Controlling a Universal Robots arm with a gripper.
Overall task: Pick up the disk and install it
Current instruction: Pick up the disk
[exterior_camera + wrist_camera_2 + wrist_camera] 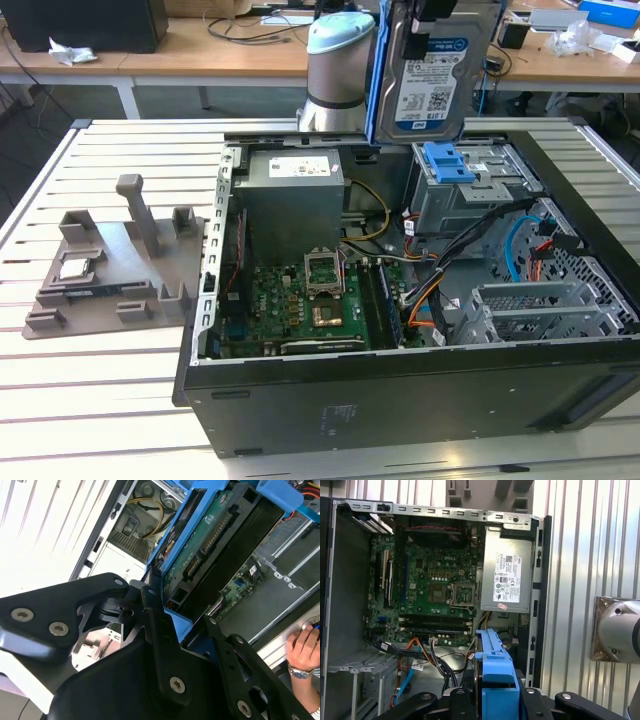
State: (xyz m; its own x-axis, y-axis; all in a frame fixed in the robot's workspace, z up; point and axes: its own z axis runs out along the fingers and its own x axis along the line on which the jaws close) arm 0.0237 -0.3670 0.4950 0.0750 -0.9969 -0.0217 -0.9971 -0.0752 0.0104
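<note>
The disk (432, 72) hangs upright in the air above the back of the open computer case (400, 390), its white-and-blue label facing the exterior view and a blue frame round its edges. My gripper (432, 12) grips it from above. In the second wrist view the black fingers (155, 615) clamp the blue frame of the disk (210, 550), whose green circuit board side shows. In the first wrist view the disk (493, 665) appears edge-on between the fingertips of the gripper (495, 702), over the case's interior.
Inside the case are a motherboard (300, 300), a grey power supply (295, 195), a drive bay (480, 195) with a smaller blue bracket (447, 162), and loose cables (440, 290). A grey fixture (110, 265) lies at the exterior view's left. A person's hand (302, 650) rests nearby.
</note>
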